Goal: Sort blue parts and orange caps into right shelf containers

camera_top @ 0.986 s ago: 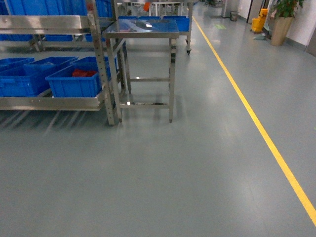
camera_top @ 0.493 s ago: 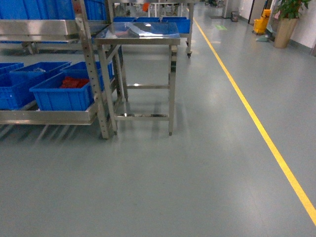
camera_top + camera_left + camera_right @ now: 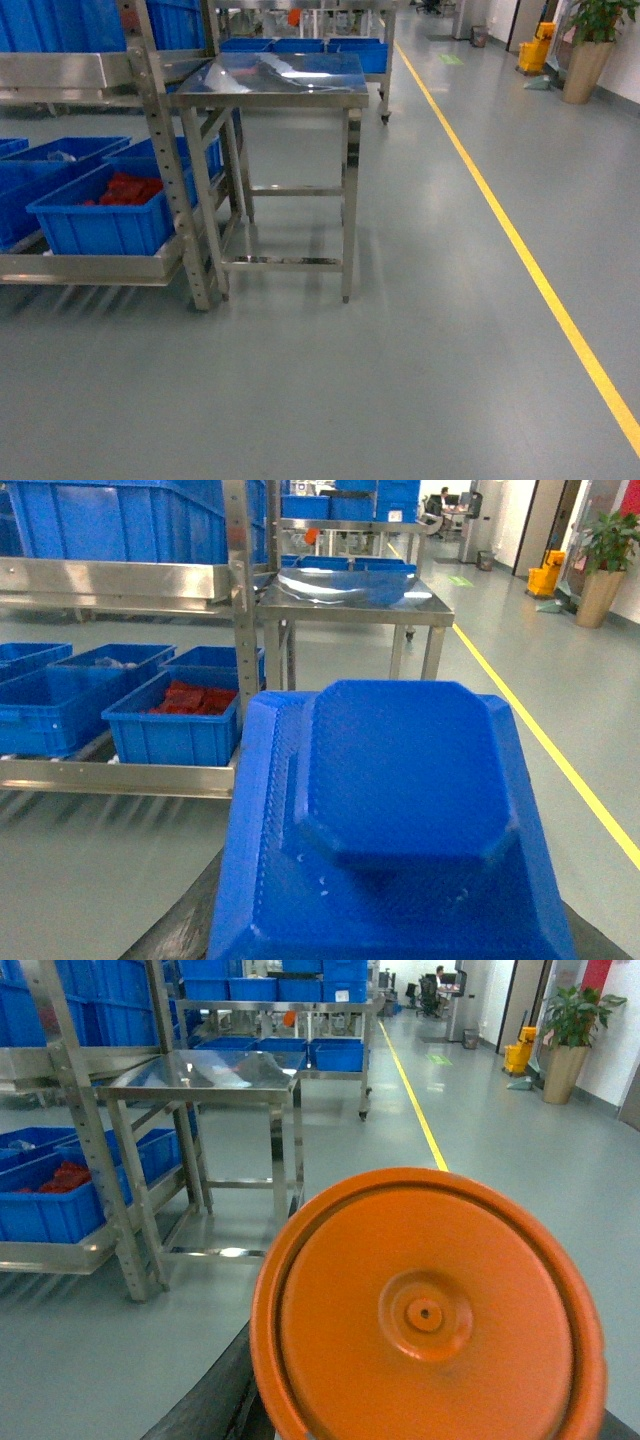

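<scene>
Head view shows the steel desk [image 3: 275,80] and shelf crate [image 3: 95,225] nearer than a second ago: the base is approaching. A blue part [image 3: 395,820] fills the left wrist view, an orange cap [image 3: 430,1310] the right; neither tool's opening is visible.

Neither arm nor tool shows clearly in any view.

You are looking at a steel table [image 3: 268,80] standing at eleven o'clock; a yellow floor line [image 3: 520,250] is running away at two o'clock; a potted plant [image 3: 590,45] is sitting far off at one o'clock beside a yellow mop bucket [image 3: 537,48].
</scene>
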